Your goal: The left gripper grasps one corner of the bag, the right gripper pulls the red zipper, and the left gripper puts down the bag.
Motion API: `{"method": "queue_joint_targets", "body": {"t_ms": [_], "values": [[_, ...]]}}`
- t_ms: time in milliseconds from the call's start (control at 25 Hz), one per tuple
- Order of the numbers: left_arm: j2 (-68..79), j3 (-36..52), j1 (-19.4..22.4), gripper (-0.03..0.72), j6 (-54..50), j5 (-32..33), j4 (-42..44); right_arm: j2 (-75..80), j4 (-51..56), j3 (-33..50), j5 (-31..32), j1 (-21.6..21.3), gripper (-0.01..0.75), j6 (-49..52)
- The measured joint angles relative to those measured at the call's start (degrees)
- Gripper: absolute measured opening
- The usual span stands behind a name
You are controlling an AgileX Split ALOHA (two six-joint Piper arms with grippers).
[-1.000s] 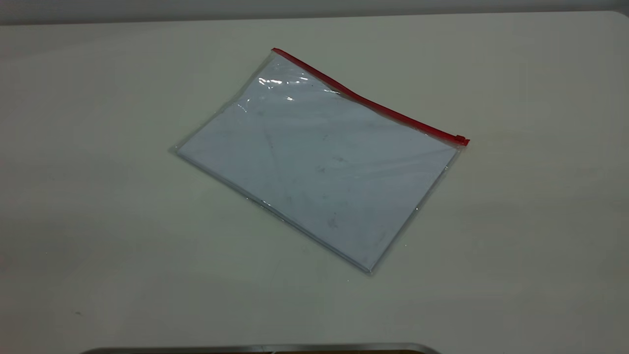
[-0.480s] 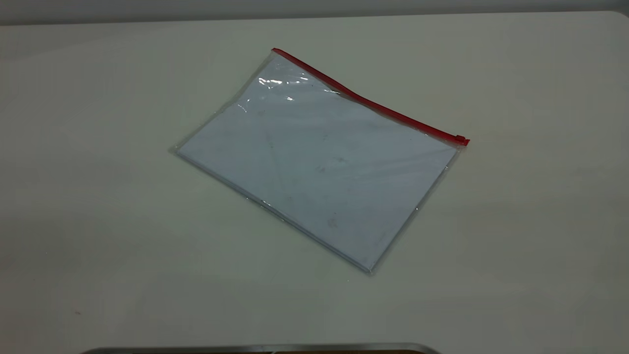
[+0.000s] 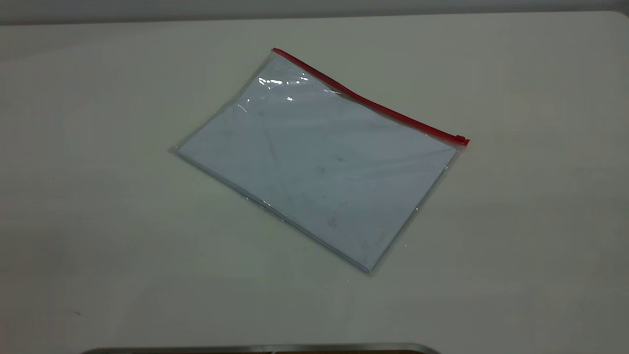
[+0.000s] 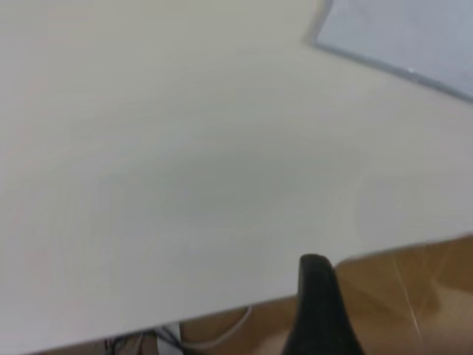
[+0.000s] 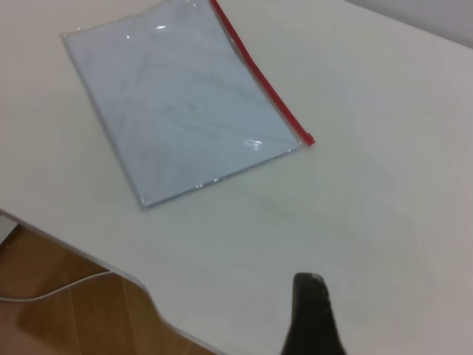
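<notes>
The bag (image 3: 319,162), a clear pouch with white paper inside, lies flat and turned at an angle on the white table (image 3: 98,221). The red zipper (image 3: 368,103) runs along its far edge. The slider tab (image 3: 461,139) sits at the right-hand corner, and the other zipper corner (image 3: 275,51) is at the far left. Neither gripper shows in the exterior view. The left gripper (image 4: 316,260) shows as one black wedge with no gap, over the table's edge, far from the bag (image 4: 399,33). The right gripper (image 5: 309,279) looks the same, above bare table, well away from the bag (image 5: 177,103) and slider (image 5: 307,138).
A metal strip (image 3: 260,348) lies at the near edge of the exterior view. Wooden floor (image 4: 414,296) lies beyond the table's edge in both wrist views. A white cable (image 5: 52,290) lies on the floor.
</notes>
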Motion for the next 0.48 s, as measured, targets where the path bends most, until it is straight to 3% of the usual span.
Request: {"method": "queue_joint_targets", "body": {"t_ms": [480], "values": [[-3.62, 0.0, 0.0, 0.582, 0.0, 0.35, -0.1, 0.0, 0.0, 0.0, 0.0, 0.0, 0.575, 0.0]]}}
